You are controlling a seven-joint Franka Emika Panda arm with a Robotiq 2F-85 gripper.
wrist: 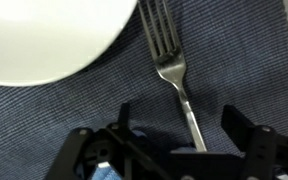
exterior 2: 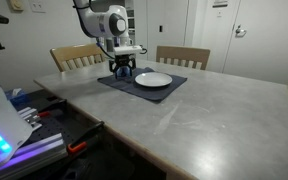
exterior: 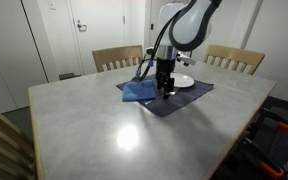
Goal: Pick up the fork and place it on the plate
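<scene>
- Hanging low over the mat (exterior: pixel 189 98) near the tabletop's (exterior: pixel 134 130) far edge, the pincer (wrist: pixel 176 125) is spread wide, gripping nothing.
- Its fingers (wrist: pixel 125 118) straddle the fork's (wrist: pixel 170 70) handle.
- The fork lies flat on the mat, just beside the plate (wrist: pixel 44 40), tines by its rim, not on it.

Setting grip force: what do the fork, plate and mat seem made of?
The thin silvery fork looks like polished metal: bright glints along tines and handle. The round white plate seems glazed ceramic, smooth and glossy, possibly plastic. The dark blue placemat looks like woven fabric, showing fine ribbing.
</scene>
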